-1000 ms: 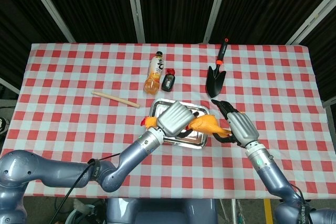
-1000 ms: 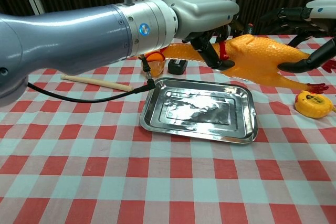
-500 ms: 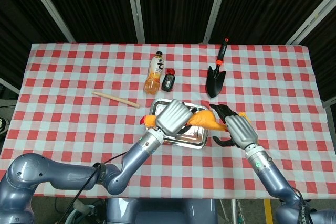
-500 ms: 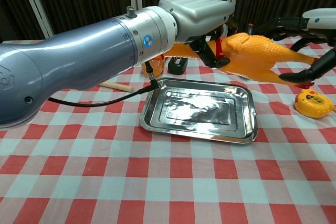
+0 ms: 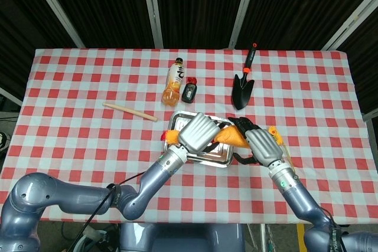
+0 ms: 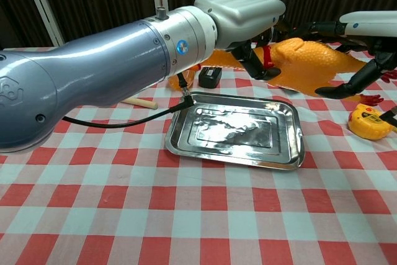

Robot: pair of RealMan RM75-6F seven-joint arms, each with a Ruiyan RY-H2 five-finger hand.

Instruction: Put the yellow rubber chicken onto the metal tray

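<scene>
Head view: the yellow rubber chicken (image 5: 229,136) has barely moved from a second ago, its body still over the right part of the metal tray (image 5: 214,156). The left robot hand (image 5: 197,133) grips the bird's neck end, knuckles up, fingers curled beneath, its forearm running down-left toward the lower edge. The right robot hand (image 5: 258,144) has edged leftward and closes dark fingers (image 5: 239,123) around the chicken's rear; a yellow tape measure (image 5: 273,131) has come into sight just beyond that hand. Behind the tray on the red-checked bench (image 5: 77,87) lie an orange juice bottle (image 5: 173,82), a small dark bottle (image 5: 189,91), a garden trowel (image 5: 243,85) and a wooden stick (image 5: 130,111), all unmoved.

Chest view: the chicken (image 6: 313,67) hangs in the air above the tray's (image 6: 236,131) far right corner, clear of the metal, head end toward the left robot hand (image 6: 242,13). That hand's grey back faces up, its black fingers (image 6: 251,63) wrapped under the neck by the red wattle. The right robot hand (image 6: 366,35) reaches in from the right, fingers hooked over and under the body. The tape measure (image 6: 370,122) rests on the cloth right of the tray.
</scene>
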